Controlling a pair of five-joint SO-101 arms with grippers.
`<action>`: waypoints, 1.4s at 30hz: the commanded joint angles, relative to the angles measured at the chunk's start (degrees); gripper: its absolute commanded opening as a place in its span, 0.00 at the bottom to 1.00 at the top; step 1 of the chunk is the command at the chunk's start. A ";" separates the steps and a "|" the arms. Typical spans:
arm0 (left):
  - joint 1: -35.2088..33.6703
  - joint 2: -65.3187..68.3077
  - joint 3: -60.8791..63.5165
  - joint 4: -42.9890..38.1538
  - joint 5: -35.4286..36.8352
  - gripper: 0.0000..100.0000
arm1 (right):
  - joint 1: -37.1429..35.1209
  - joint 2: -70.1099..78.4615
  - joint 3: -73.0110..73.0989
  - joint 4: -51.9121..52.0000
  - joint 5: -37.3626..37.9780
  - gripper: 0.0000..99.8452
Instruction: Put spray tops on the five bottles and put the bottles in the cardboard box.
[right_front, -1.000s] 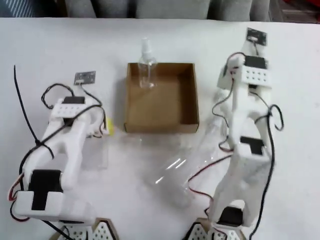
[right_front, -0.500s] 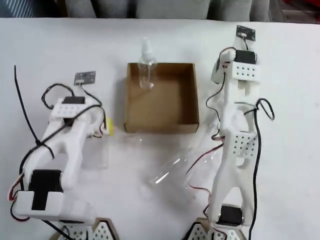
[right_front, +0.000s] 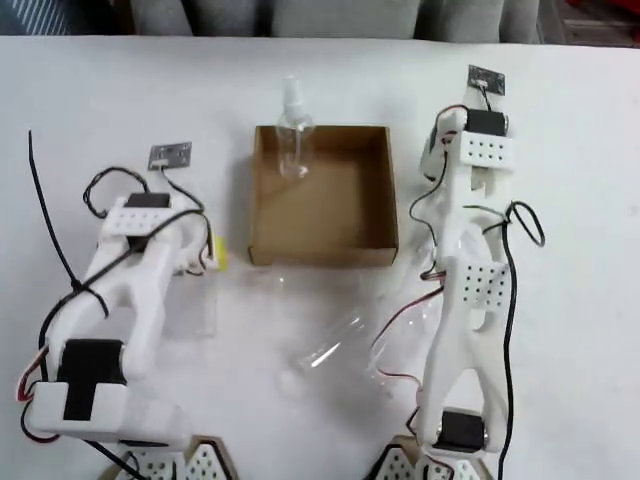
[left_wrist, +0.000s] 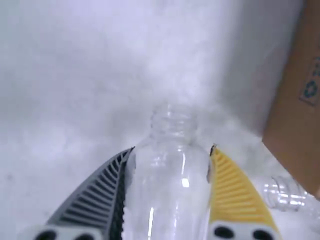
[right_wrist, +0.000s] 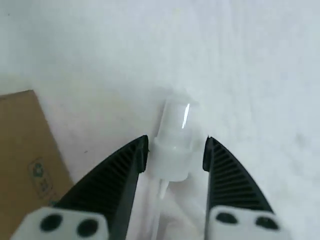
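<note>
My left gripper (left_wrist: 171, 149) is shut on a clear bottle (left_wrist: 170, 175) with an open neck and no top, held over the white table left of the cardboard box (right_front: 320, 190). The same bottle (right_front: 192, 298) lies under the left arm in the high view. My right gripper (right_wrist: 176, 142) is open around a white spray top (right_wrist: 175, 130) with a clear cap, just right of the box corner (right_wrist: 25, 150). A bottle with a spray top (right_front: 293, 130) stands inside the box at its far wall.
Clear topless bottles lie on the table in front of the box (right_front: 330, 345) and beside the right arm (right_front: 415, 270). One lying bottle (left_wrist: 285, 192) also shows by the box wall (left_wrist: 300, 100). Cables trail from both arms.
The right arm has swung left toward the box and straightened out. The left arm and its bottle have not moved.
</note>
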 joint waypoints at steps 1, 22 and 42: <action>-0.13 -2.95 -0.35 -1.32 -0.53 0.02 | 0.75 0.04 -2.73 -2.68 -0.09 0.16; -0.48 -2.95 -0.35 -1.32 -0.53 0.02 | 1.98 0.57 -2.64 -2.68 3.87 0.02; -2.86 -3.03 -0.70 -1.32 -0.53 0.02 | 7.25 -16.13 -4.40 13.58 0.70 0.02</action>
